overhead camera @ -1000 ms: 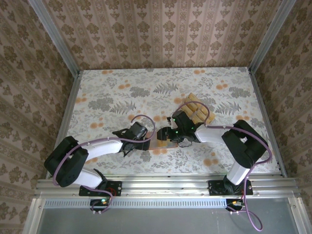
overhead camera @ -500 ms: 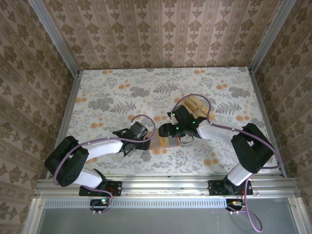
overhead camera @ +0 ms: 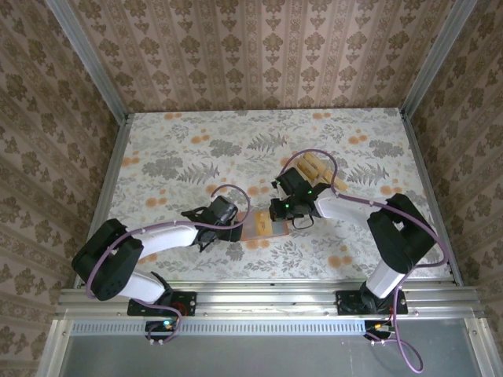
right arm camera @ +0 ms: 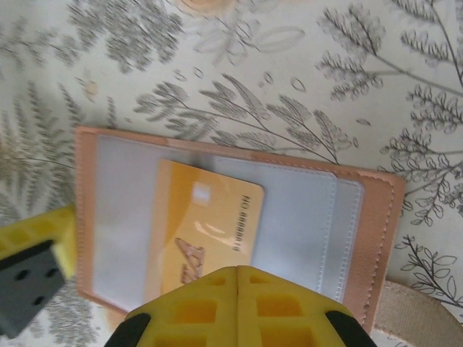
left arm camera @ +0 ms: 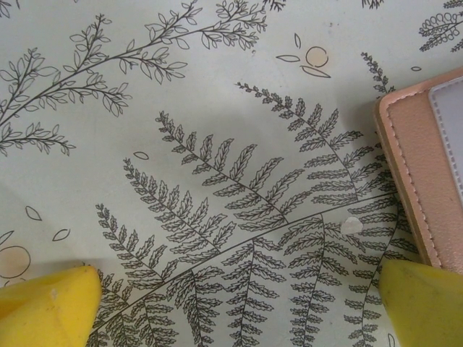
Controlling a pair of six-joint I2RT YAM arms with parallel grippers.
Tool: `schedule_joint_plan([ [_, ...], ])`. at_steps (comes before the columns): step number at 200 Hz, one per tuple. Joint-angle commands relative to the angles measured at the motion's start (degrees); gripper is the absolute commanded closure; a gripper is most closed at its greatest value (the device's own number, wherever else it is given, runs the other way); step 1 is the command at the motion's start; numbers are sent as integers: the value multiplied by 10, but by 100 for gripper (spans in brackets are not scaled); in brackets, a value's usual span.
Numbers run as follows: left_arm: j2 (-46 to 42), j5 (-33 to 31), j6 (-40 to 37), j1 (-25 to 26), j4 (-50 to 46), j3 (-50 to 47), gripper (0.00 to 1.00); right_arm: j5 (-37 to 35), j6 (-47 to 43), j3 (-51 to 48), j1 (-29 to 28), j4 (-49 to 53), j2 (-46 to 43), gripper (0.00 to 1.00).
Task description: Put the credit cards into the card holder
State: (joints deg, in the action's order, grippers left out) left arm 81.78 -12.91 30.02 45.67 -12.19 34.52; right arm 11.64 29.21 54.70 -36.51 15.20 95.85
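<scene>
The card holder lies open on the table between both arms, its pink-brown rim and grey slots facing up. One golden credit card lies on its grey inside, partly tucked under a clear sleeve. My right gripper hovers just above that card's near end, fingers pressed together with nothing between them. More credit cards sit fanned out behind the right arm. My left gripper stands open over bare table, its right fingertip by the card holder's corner.
The table is covered by a leaf-and-flower printed cloth, framed by metal rails and patterned walls. A tan strap of the holder sticks out at its side. Purple cables loop over both arms.
My right gripper's fingers have shut, and the arm has shifted slightly back and to the right over the holder. The left arm has stayed put.
</scene>
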Motion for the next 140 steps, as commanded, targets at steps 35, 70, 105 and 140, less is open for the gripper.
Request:
schedule_joint_plan([
  [35, 19, 1, 1, -5, 4, -2, 0, -19, -16, 11, 0, 16, 40, 100],
  [70, 22, 3, 0, -5, 7, -2, 0, -13, -13, 14, -8, 8, 55, 100],
  [105, 26, 5, 0, -6, 11, -1, 0, -7, -9, 16, -12, 4, 60, 100],
  [140, 35, 8, -2, -5, 14, 5, 0, -5, -6, 18, -16, 3, 60, 100],
])
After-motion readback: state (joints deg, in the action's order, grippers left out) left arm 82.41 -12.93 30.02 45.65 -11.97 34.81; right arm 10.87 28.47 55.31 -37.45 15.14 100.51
